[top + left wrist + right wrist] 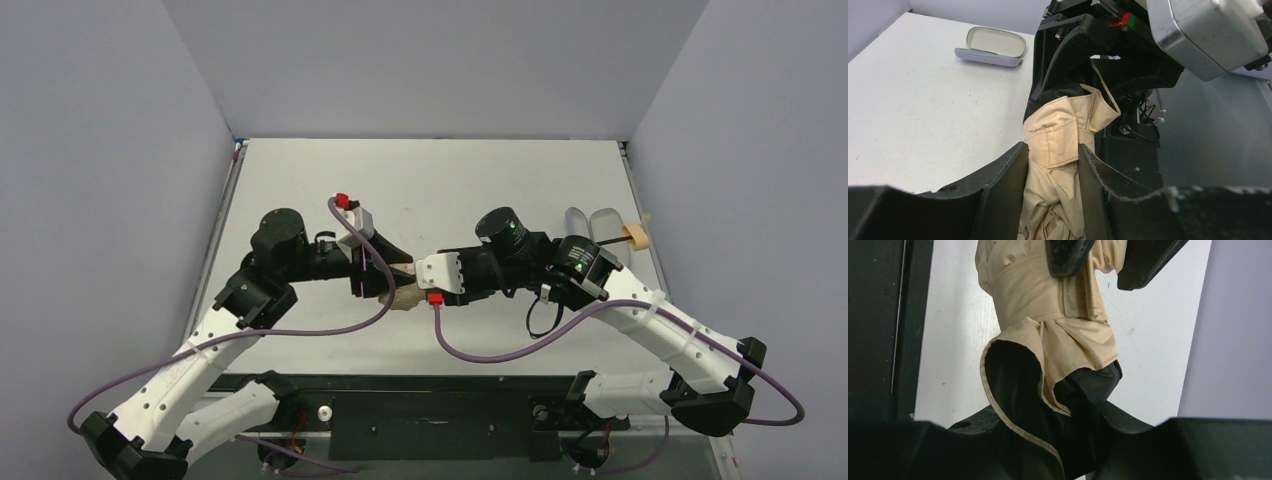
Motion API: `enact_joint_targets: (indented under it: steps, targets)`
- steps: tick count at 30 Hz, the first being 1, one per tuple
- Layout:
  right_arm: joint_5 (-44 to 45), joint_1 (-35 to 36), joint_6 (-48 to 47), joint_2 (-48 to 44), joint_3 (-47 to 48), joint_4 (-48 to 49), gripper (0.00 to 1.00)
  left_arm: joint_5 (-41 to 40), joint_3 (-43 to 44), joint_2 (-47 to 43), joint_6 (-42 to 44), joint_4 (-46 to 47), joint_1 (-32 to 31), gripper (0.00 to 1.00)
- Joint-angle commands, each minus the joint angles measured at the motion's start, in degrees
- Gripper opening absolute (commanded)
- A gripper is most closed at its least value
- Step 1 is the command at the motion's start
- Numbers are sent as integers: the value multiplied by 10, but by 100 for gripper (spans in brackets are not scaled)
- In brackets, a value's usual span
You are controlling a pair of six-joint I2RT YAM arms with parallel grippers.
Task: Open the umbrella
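Note:
The folded umbrella (403, 293) hangs between my two grippers over the middle of the table. Its peach-beige canopy (1063, 125) is bunched and strapped, and its black lining (1083, 385) shows at one end. My left gripper (1053, 150) is closing on the beige canopy. My right gripper (1053, 412) is shut on the lined end, facing the left gripper (385, 275) closely. A small beige handle (635, 236) on a thin black shaft shows past my right arm's wrist; the shaft between is hidden under the arm. The grey-lavender sleeve (590, 220) lies open at the right.
The sleeve also shows in the left wrist view (993, 45), lying on the white table (300, 190). Grey walls close in the back and both sides. A black rail (430, 400) runs along the near edge by the arm bases.

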Motion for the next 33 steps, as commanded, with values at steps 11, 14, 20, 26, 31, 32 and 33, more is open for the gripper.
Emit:
enact_joint_targets:
  steps: [11, 14, 20, 26, 31, 32, 33]
  targets:
    - [5, 14, -24, -28, 7, 51, 0, 4, 20, 32, -26, 1, -9, 17]
    - [8, 15, -33, -30, 2, 57, 0, 25, 7, 32, -66, 17, -5, 11]
    - [19, 20, -51, -39, -10, 73, 0, 40, -4, 51, -135, 48, 17, 6]
    - [24, 21, -33, -36, -9, 87, 0, 16, 5, 48, -68, 1, 7, 11]
    - [13, 11, 11, -27, 8, 96, 0, -30, 18, 39, 20, -67, -21, 24]
    - [11, 7, 15, -26, 9, 97, 0, -34, 19, 38, 50, -75, -25, 25]
    - [9, 7, 18, -25, 12, 98, 0, -46, 21, 38, 60, -85, -27, 26]
